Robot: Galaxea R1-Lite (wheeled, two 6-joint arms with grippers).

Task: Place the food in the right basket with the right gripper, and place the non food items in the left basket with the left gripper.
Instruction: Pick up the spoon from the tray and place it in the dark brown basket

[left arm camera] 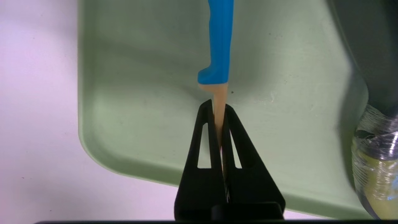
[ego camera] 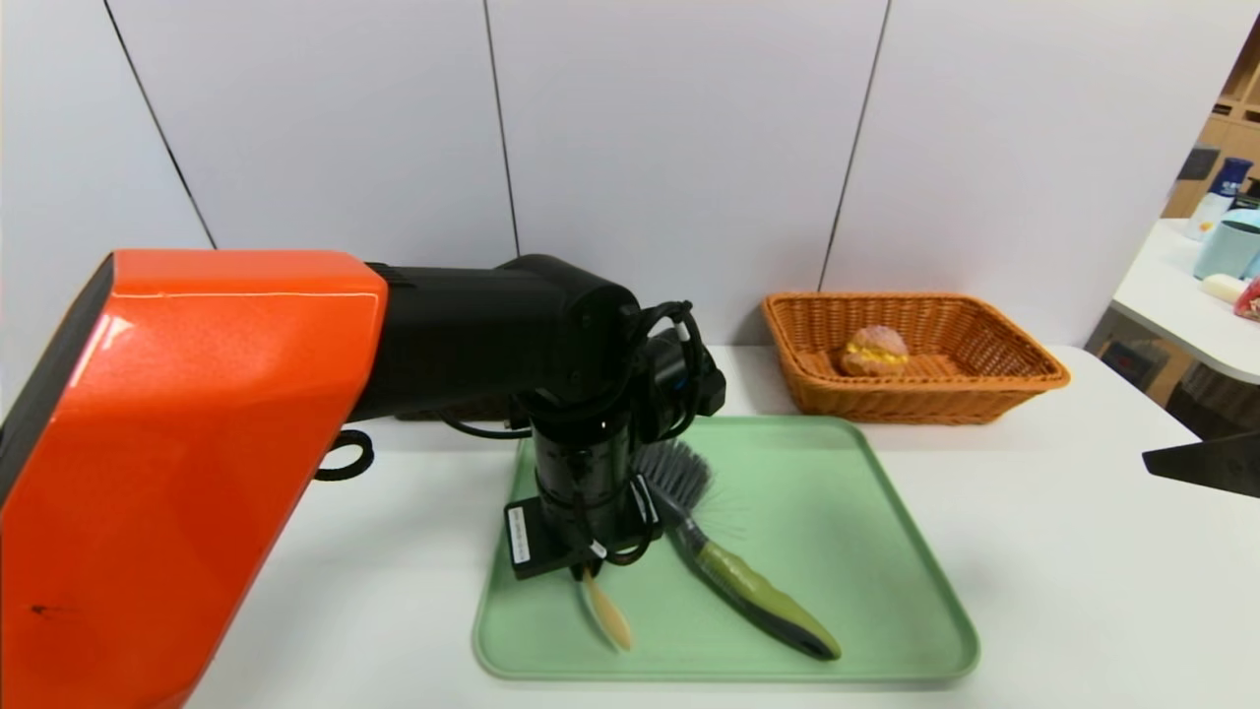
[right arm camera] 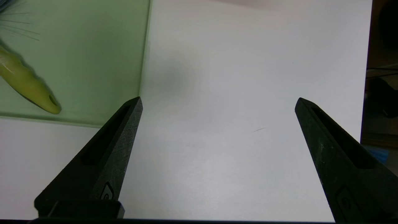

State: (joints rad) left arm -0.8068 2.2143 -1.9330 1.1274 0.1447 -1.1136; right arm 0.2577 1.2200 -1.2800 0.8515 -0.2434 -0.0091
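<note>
My left gripper (ego camera: 583, 571) reaches down over the green tray (ego camera: 837, 512) and is shut on the knife. In the left wrist view the black fingers (left arm camera: 206, 124) pinch the knife's tan blade (left arm camera: 219, 96), with its blue handle running away from the left gripper (left arm camera: 219, 107). The knife's tan blade (ego camera: 608, 615) pokes out toward the tray's front. Next to it on the tray lies the brush (ego camera: 733, 576), with dark bristles and an olive-green handle. The food, a cream-puff bun (ego camera: 874, 350), sits in the orange right basket (ego camera: 994, 379). My right gripper (right arm camera: 219, 102) is open over bare table right of the tray. My left arm hides most of the left basket.
The orange upper segment of my left arm (ego camera: 187, 443) fills the left of the head view. The right gripper (ego camera: 1206, 463) shows at that view's right edge. Bottles and cups stand on a second white table (ego camera: 1181, 305) at the far right. The brush handle's tip (right arm camera: 29, 88) lies near the tray's edge (right arm camera: 143, 62).
</note>
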